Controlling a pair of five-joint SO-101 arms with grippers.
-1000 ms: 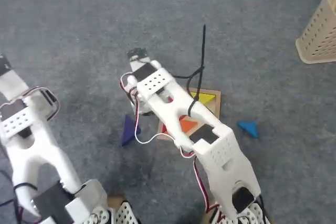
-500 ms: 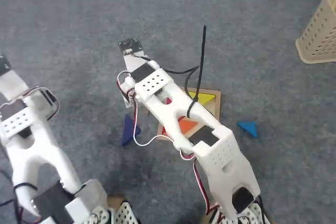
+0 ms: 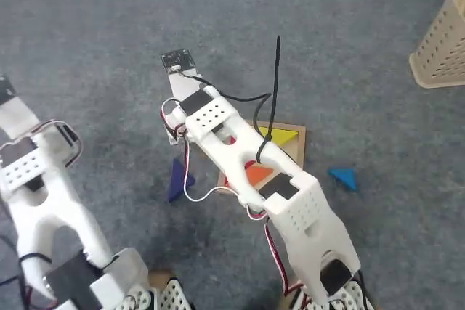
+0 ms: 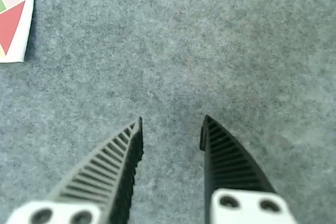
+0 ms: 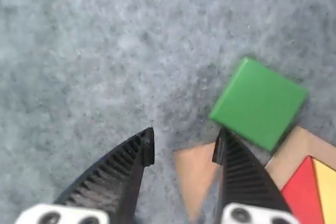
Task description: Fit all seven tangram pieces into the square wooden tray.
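Right arm (image 3: 240, 150) farther out beyond tray (image 3: 299, 136), jaws apart, empty, above tan triangle (image 5: 195, 179), tip back toward arm.

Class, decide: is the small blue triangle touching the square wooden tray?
Apart. The high view shows a strip of grey carpet between the blue triangle and the wooden tray.

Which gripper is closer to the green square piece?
Right. The right gripper hangs open just beside the green square; the left gripper is open over bare carpet, away from it.
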